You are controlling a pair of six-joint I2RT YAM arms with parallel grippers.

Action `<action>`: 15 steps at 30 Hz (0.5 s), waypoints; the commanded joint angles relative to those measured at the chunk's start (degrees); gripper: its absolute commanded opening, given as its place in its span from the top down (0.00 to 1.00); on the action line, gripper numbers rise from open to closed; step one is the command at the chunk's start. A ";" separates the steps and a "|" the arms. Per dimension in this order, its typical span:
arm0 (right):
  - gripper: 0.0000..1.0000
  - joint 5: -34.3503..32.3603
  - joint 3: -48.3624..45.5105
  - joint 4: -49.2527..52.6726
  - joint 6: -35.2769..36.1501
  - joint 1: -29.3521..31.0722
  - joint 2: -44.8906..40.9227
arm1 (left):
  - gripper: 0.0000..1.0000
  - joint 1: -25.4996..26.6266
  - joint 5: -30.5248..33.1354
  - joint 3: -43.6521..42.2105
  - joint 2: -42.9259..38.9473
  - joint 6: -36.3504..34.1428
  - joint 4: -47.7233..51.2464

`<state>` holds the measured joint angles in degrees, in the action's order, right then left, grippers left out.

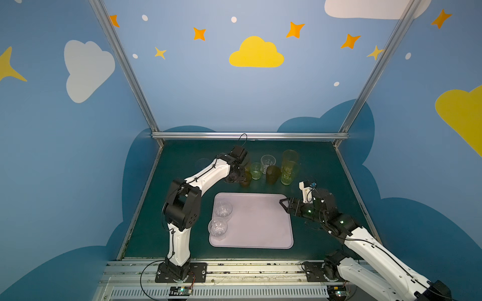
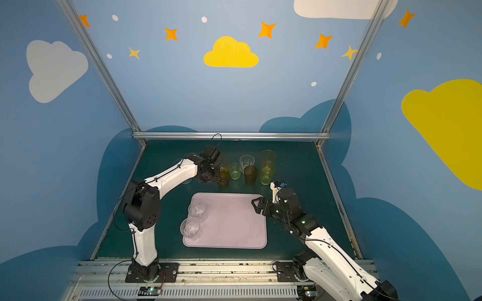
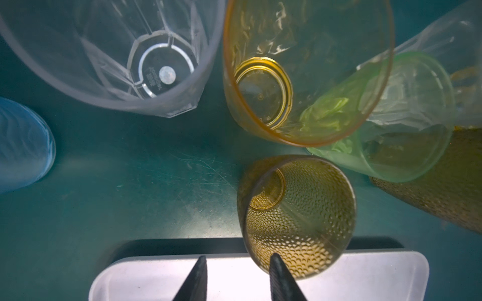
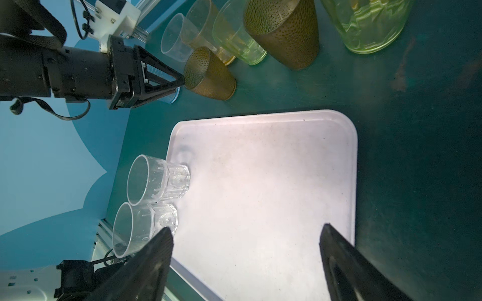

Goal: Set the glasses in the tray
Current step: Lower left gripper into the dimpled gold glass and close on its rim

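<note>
Pick is the left gripper (image 1: 236,177)'s. It's down in the cluster at 12 o'clock of the tray (image 1: 260,226), on the near brown-amber glass (image 1: 245,179). That glass stands upright on the counter (image 1: 307,161), long axis vertical and mouth up, just at 3 o'clock of the gripper in both top views.

Left wrist view: jaws part-way apart, one finger (image 3: 280,276) inside the mouth, the other outside, rim wall between them. There's a gap between the outer finger and the wall, so I read it as not clamped, nothing held.

Neighbours are tight. The orange glass (image 3: 307,73) and green glass (image 3: 407,117) sit just beyond at 12–1 o'clock, the second brown-amber glass (image 1: 273,175) at 3. Lift should go straight up along the glass axis, then carry toward 6 o'clock, where the tray's far rim is near.

On the tray, two clear faceted glasses (image 1: 223,209) stand along the 9 o'clock edge. The rest is bare.

The right gripper (image 1: 284,204) hovers at the tray's 3 o'clock edge, jaws wide, empty, pointing toward 9. It's well apart from this glass, so the left arm is clearly nearer. The tall glasses (image 1: 289,166) at 1 o'clock lie closer to the right.
</note>
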<state>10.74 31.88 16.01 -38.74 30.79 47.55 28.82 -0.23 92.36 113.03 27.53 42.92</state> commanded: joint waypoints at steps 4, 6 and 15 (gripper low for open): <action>0.13 -0.01 -0.32 -1.54 -0.28 -0.20 0.43 | 0.67 -0.64 1.64 2.54 2.13 -1.31 1.20; 0.13 -0.03 -0.29 -1.76 -0.38 -0.20 0.83 | 0.70 -0.62 1.51 3.16 2.78 -1.70 1.37; 0.13 1.03 0.23 -2.39 -0.52 -0.20 2.81 | 0.74 -0.70 1.65 5.03 4.92 -2.46 2.09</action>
<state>11.42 31.88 14.79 -38.83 30.79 50.06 28.38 0.58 96.14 117.34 26.04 43.51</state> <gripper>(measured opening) 0.869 0.263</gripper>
